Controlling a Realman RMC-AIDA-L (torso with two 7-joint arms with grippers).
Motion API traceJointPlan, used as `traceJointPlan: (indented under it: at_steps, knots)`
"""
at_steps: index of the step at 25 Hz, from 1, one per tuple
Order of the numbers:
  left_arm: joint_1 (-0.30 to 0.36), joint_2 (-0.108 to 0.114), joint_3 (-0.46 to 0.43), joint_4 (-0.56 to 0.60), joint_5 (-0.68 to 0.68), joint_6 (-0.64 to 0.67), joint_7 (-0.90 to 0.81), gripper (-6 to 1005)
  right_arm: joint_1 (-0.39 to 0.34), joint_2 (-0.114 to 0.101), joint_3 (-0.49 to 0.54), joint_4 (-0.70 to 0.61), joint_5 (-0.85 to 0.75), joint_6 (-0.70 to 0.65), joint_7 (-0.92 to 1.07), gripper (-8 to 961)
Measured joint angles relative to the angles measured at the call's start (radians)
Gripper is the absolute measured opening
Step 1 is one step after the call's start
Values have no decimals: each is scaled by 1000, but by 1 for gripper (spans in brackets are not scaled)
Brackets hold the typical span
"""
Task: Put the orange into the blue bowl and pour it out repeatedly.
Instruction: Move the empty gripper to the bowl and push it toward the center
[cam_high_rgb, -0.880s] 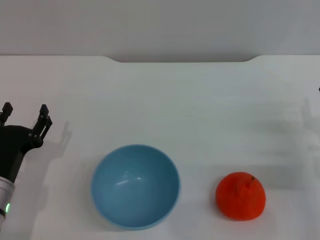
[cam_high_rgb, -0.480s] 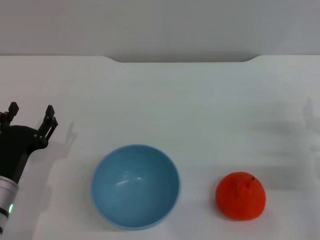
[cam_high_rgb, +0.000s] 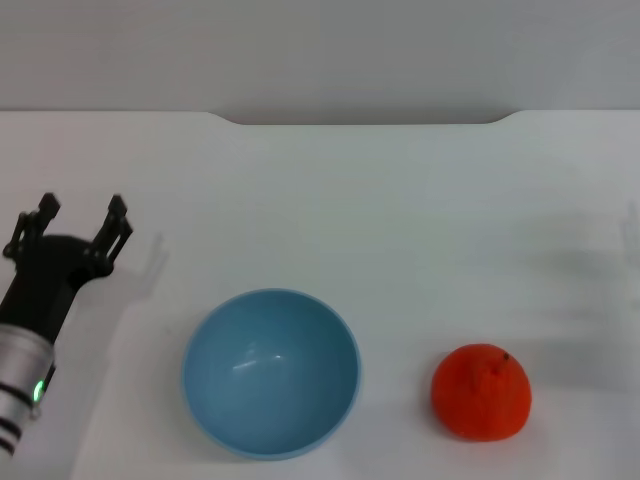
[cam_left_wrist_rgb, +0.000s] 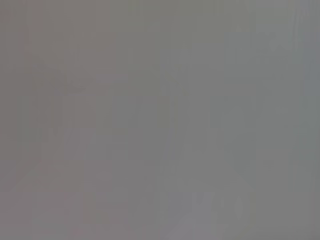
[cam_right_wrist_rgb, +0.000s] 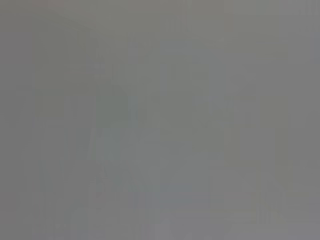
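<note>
The blue bowl (cam_high_rgb: 270, 372) stands upright and empty on the white table, near the front, left of the middle. The orange (cam_high_rgb: 481, 392) lies on the table to the bowl's right, apart from it. My left gripper (cam_high_rgb: 80, 218) is open and empty, to the left of the bowl and a little farther back, well clear of its rim. My right gripper is out of view. Both wrist views show only plain grey, with neither the bowl nor the orange.
The white table (cam_high_rgb: 400, 230) runs back to a grey wall, with a shallow notch in its far edge (cam_high_rgb: 360, 120). Nothing else stands on it.
My left gripper has moved back and slightly right, nearer the bowl's side, still open. The bowl and the orange have not moved.
</note>
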Motion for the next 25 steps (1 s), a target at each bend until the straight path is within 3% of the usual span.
traceJointPlan:
  at_steps: [5,15,18,21,23,24,25]
  knots:
    - [-67,3,-2,35,70,-9,-47,801,-24,-1,1,-2,0,-2,52,537]
    - [-235,5,7,268,342,-9,-485,800,-54,1,1,-4,0,-3,54,537]
    - [-281,9,22,375,413,-33,-683,799,-55,1,1,-6,0,-3,54,537]
    - [-323,13,137,531,461,-53,-956,799,-55,1,1,-10,0,-1,54,537]
    - [-330,15,294,654,463,-53,-1124,800,-53,0,1,-14,0,1,54,537]
    - [-315,16,515,816,463,-67,-1335,800,-48,0,1,-18,0,2,54,537]
    - [-304,17,589,874,464,-80,-1416,800,-48,0,1,-19,0,3,54,537]
